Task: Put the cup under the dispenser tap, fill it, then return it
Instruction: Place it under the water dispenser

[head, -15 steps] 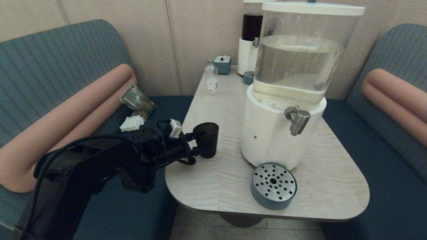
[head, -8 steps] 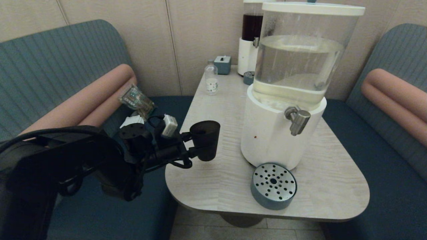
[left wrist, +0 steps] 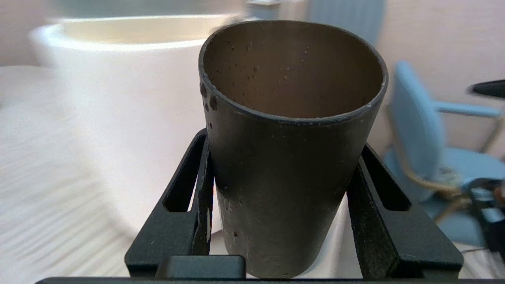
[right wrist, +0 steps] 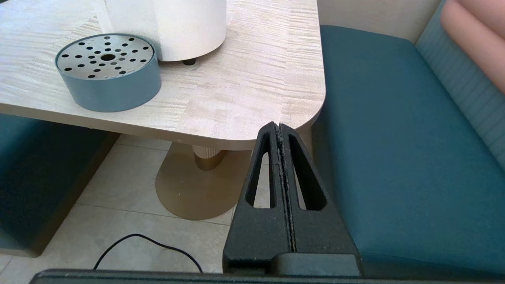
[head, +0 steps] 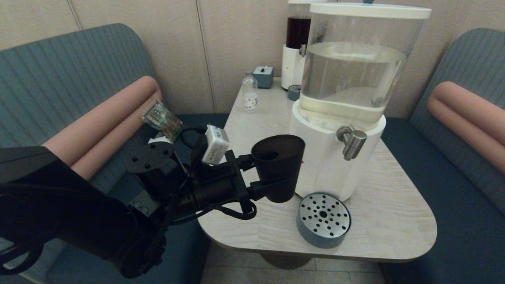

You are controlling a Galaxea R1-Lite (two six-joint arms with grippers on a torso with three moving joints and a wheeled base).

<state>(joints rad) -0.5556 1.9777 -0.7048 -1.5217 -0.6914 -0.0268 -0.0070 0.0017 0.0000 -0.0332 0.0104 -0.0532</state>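
The dark smoky cup [head: 278, 165] hangs upright above the table, held by my left gripper [head: 262, 173], which is shut on its sides. In the left wrist view the cup [left wrist: 290, 157] is empty, its wall pressed between both fingers [left wrist: 199, 189]. It sits left of the silver dispenser tap [head: 352, 141] and in front of the dispenser's white base [head: 327, 157]. The round drip tray [head: 323, 219] lies below the tap, right of the cup. My right gripper [right wrist: 280, 130] is shut and empty, low beside the table's near right corner.
A slim dark-liquid dispenser [head: 296, 43], a small clear bottle [head: 249, 94] and a blue box [head: 263, 75] stand at the table's back. Teal benches with pink bolsters flank the table [head: 394, 221]. Packets lie on the left bench [head: 161, 118].
My left gripper has lifted the cup off the table and carried it right and toward me, closer to the dispenser base and drip tray. The right gripper is unseen earlier.
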